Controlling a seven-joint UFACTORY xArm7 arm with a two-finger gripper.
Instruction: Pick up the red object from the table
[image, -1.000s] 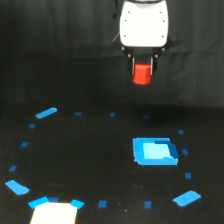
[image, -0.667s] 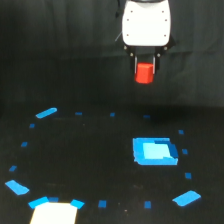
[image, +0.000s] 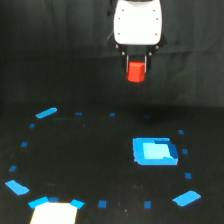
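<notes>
The red object (image: 135, 72), a small red-orange block, hangs high above the table (image: 90, 150) in the upper middle of the exterior view. My gripper (image: 136, 67) sits under the white arm head (image: 137, 22) and is shut on the block, its dark fingers (image: 128, 64) hugging both sides. The block's lower half shows below the fingers, against the black curtain. Nothing touches it from below.
A flat bright-blue square piece (image: 154, 151) lies on the table toward the exterior view's right, below the gripper. Small blue tape squares and strips (image: 46, 113) ring the black surface. A white sheet (image: 54, 213) sits at the front left edge.
The arm has risen a little further with the red block held between the fingers. The items on the table have stayed put.
</notes>
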